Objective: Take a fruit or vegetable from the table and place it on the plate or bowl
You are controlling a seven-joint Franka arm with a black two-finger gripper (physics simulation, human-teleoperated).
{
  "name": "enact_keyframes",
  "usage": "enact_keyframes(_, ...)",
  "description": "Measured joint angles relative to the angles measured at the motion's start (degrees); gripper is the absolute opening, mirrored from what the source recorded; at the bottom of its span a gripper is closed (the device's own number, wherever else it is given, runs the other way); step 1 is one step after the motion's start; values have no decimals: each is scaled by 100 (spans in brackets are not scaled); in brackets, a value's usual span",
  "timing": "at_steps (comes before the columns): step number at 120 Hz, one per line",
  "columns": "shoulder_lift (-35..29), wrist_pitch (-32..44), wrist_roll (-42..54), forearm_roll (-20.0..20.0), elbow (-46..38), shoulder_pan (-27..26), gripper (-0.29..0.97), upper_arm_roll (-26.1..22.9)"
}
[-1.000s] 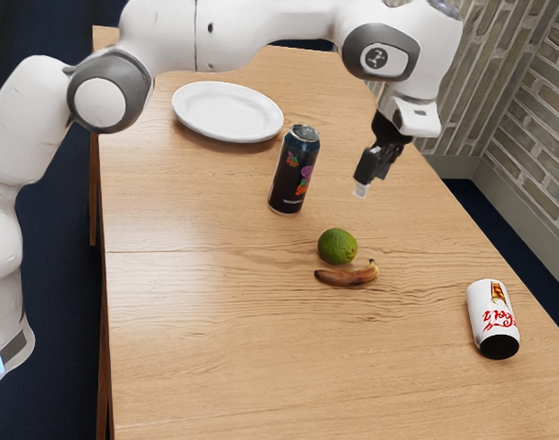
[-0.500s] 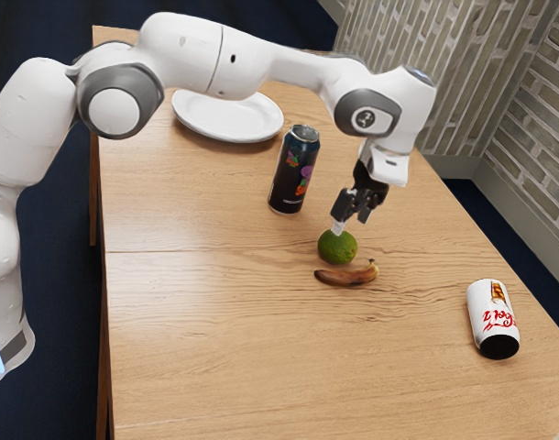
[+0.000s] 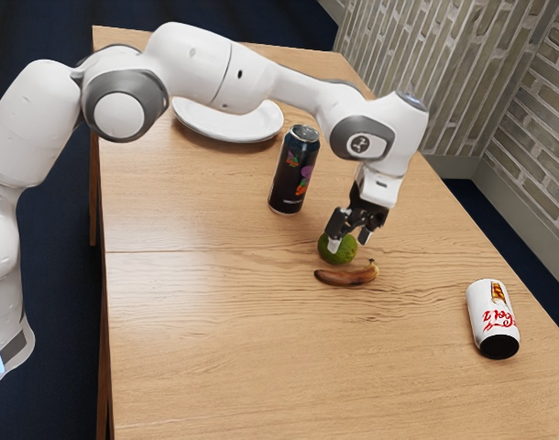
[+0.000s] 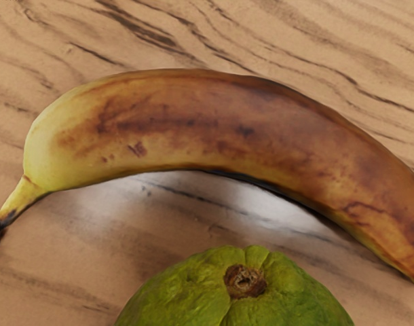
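**Gripper at green fruit, table centre**

Gripper (image 3: pixel 349 240): fingers apart, lowered either side of the green fruit (image 3: pixel 346 249).
Green fruit: round, stem scar facing up at the hand.
Banana (image 3: pixel 346 275): just beside it, lying flat, stem toward the exterior view's right.
Dark can (image 3: pixel 293 170): upright, near.
Plate (image 3: pixel 226 115): well apart, beyond the can.

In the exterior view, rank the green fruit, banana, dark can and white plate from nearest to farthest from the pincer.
1. Green fruit, right at the pincer.
2. Banana, just past the fruit, toward the table's near edge.
3. Dark can, upright, toward the exterior view's upper left.
4. White plate, at the table's far end, partly behind the arm.
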Motion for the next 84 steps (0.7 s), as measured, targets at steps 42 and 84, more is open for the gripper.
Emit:
enact_keyframes(42, 62, 194, 275, -3, -175, 0, 68, 115)
enact_keyframes(84, -39, 272, 419, -18, -77, -204, 37, 124)
